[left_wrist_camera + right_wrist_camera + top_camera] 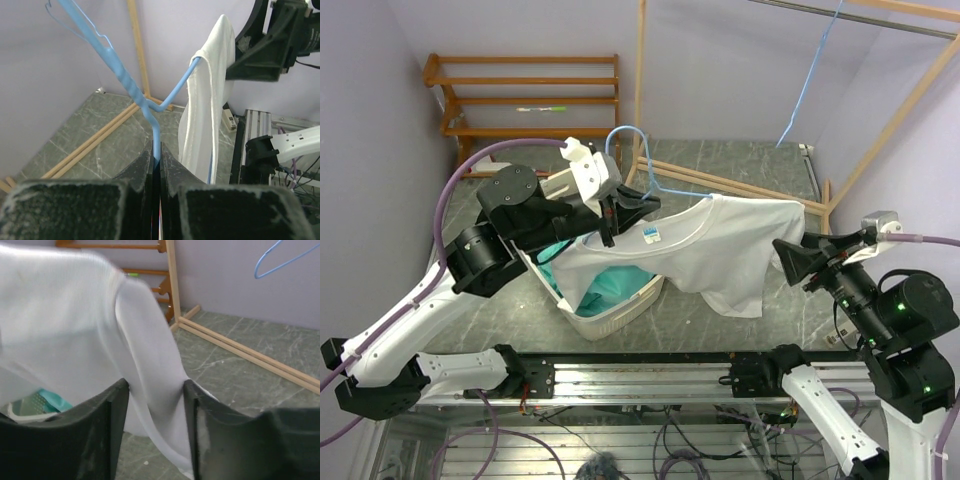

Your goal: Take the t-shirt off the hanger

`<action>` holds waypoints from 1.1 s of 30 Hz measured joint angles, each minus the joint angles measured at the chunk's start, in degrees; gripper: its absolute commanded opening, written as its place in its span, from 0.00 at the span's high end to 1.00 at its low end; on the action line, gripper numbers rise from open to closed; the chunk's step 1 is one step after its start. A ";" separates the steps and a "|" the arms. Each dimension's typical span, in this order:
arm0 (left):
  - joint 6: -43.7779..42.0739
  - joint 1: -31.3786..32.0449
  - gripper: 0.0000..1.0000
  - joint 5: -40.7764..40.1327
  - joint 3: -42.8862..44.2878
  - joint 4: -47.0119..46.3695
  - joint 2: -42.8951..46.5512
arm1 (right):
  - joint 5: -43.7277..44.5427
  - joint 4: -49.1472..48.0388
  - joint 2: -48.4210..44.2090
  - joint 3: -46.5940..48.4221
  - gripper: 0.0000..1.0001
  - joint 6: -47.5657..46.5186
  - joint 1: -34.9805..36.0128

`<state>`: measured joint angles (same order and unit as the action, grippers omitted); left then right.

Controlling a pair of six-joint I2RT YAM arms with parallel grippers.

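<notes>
At the centre of the top view my left gripper (611, 222) pinches the blue hanger (650, 178), the t-shirt (710, 250) stretches rightward from it, and my right gripper (155, 395), fingers spread around the sleeve, is nearer.

My left tool (159, 165) has matt black, grainy plastic fingers. The hanger (131, 85) looks glossy blue coated wire, the t-shirt (720, 250) soft white knit cloth, the surface (740, 160) smooth veined stone-look grey.
</notes>
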<state>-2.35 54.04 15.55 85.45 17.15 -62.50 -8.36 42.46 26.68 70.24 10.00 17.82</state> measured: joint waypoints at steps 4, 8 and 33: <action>0.70 0.00 0.93 0.37 -2.86 -0.09 1.03 | 0.42 -2.32 1.11 -0.28 1.00 0.17 0.04; 1.38 0.00 0.93 0.39 -7.02 -0.39 2.64 | 3.58 -3.21 1.92 -0.31 1.00 0.87 0.17; 2.82 0.02 0.93 -0.81 -15.93 0.33 11.78 | 51.63 10.84 -0.59 2.19 1.00 13.46 15.47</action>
<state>0.47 54.06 14.74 69.52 17.47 -50.72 43.27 53.30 26.09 72.42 23.46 33.30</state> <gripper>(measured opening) 0.113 0.010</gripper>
